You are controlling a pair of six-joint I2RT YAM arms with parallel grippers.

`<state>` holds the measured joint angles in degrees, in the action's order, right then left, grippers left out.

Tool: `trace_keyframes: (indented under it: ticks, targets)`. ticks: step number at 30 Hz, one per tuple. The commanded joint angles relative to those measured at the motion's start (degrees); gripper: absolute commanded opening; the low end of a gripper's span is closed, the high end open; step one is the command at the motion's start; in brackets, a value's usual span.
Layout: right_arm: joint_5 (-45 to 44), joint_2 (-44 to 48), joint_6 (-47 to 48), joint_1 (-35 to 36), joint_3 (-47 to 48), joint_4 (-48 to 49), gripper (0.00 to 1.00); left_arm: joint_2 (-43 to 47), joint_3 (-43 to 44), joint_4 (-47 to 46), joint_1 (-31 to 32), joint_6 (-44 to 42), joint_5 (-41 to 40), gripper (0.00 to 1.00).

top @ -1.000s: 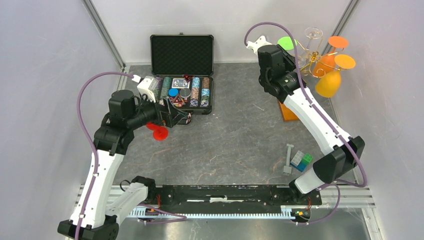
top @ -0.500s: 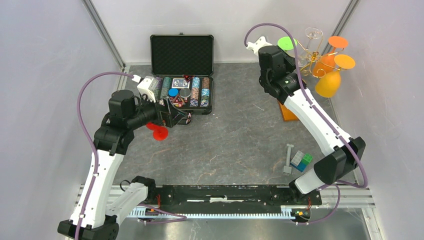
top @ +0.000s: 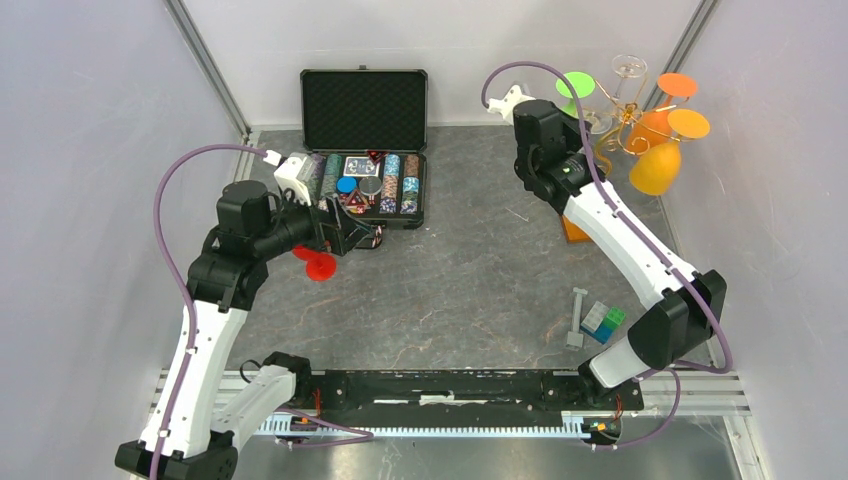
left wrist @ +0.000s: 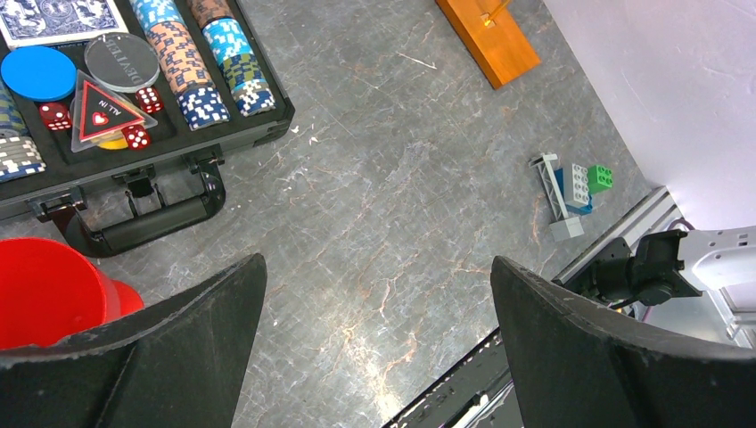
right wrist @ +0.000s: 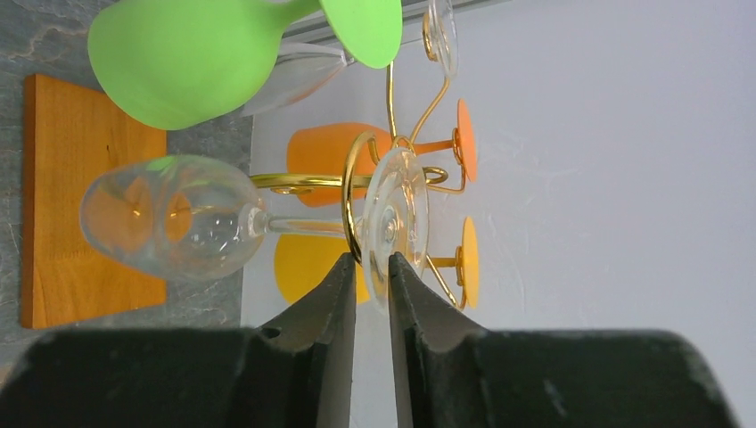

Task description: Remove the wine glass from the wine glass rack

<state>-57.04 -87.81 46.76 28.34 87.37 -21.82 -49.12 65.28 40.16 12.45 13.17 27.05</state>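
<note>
Right gripper (right wrist: 373, 283), seen from its own wrist camera, is pinched almost shut, with the rim of the clear wine glass's (right wrist: 169, 218) round foot between the fingertips. That glass hangs on the wine glass rack (right wrist: 55, 125), its stem passing through a gold wire loop and its bowl towards the wooden base. A green glass (right wrist: 187, 62) and two orange glasses (right wrist: 325, 152) hang on other arms of the rack.

From the left wrist camera, the left gripper (left wrist: 374, 263) is spread wide above the grey table (left wrist: 383, 178), gripping nothing. A red glass (left wrist: 45, 285) sits just beside one finger, and the black case (left wrist: 147, 223) of poker chips lies beyond.

From above, the rack stands in the far right corner with the right arm reaching up to it. Toy bricks (top: 603, 322) lie near that arm's base.
</note>
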Motion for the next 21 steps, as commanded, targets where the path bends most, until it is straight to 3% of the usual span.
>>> trace_keyframes:
  ticks: [1, 7, 9, 10, 21]
  targets:
    - [1.59, 1.80, 1.11, -0.37, 0.65, 2.81, 0.22, 0.89, -0.04, -1.14, -0.14, 0.89, -0.10, 1.00]
    - [6.24, 2.78, -1.69, -0.35, 2.45, -3.17, 0.17, 1.03, 0.03, -1.14, -0.14, 0.89, -0.13, 1.00]
    - [6.93, 3.12, -2.49, -0.30, 2.60, -4.35, 0.02, 1.09, 0.11, -0.97, -0.14, 0.85, -0.21, 1.00]
    - [6.94, 3.27, -2.63, -0.31, 2.67, -4.75, 0.00, 1.15, 0.03, -0.88, -0.13, 0.74, -0.31, 1.00]
    - [4.15, 3.34, -0.89, -0.23, 2.53, -3.37, 0.00, 0.44, 0.47, -0.54, -0.15, 0.63, -0.50, 1.00]
